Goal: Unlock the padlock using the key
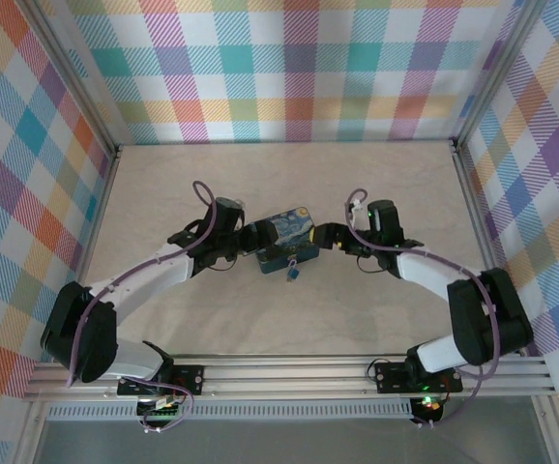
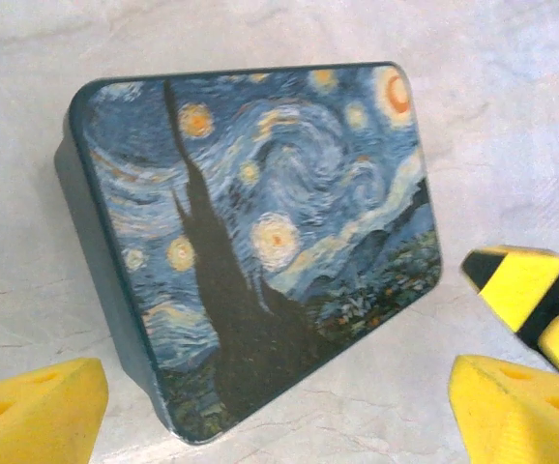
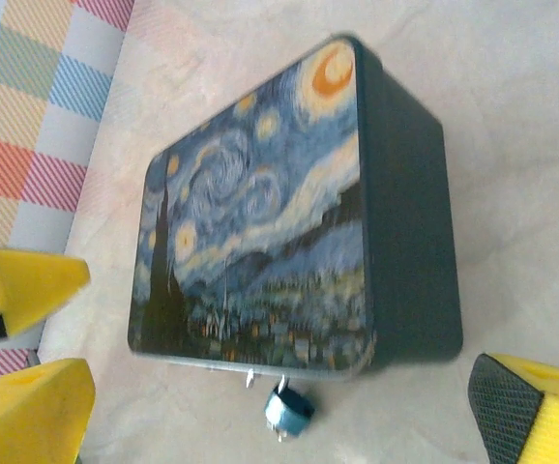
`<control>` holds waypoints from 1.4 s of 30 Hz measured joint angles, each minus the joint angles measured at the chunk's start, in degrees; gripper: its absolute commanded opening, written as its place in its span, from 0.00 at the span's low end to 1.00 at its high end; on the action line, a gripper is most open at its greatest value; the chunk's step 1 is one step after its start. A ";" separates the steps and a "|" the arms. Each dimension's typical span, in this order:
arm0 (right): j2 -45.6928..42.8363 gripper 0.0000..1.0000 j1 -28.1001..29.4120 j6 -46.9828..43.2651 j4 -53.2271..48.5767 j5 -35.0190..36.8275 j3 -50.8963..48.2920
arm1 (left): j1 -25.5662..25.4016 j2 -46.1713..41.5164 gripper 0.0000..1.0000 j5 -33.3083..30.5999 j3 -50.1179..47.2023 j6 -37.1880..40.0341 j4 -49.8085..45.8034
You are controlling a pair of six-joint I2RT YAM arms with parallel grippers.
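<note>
Approach stage, by my reading: nothing was gripped yet, and both arms had closed in on the work from opposite sides. On the left, the left claw was spread wide with its yellow fingers apart. It hovered just beside the left end of a painted tin, which bore a blue and yellow night sky and sat at the middle of the pale table. The padlock hung at the tin's near edge, about midway along it. It was a tiny lock, silvery with a dark bluish body, many times smaller than the tin, and it dangled against the table. Whether its shackle was closed was too small to tell. On the right, the right claw was also spread and empty, near the tin's right end, with the padlock clear of its fingers. The next move likely called for the left claw to go to the tin while the right one reached for the small lock, which needs fine alignment.
</note>
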 measured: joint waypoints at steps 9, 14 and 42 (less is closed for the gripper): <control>-4.72 0.95 6.29 2.60 9.94 0.00 -10.29 | -0.02 4.48 0.87 6.25 8.72 2.64 -0.37; -0.48 0.95 10.56 3.82 19.32 1.16 -12.57 | -0.02 11.15 0.83 9.25 12.83 2.86 0.46; 16.59 0.55 13.40 4.00 35.71 4.48 -12.52 | -0.04 19.41 0.82 11.56 15.32 3.69 0.35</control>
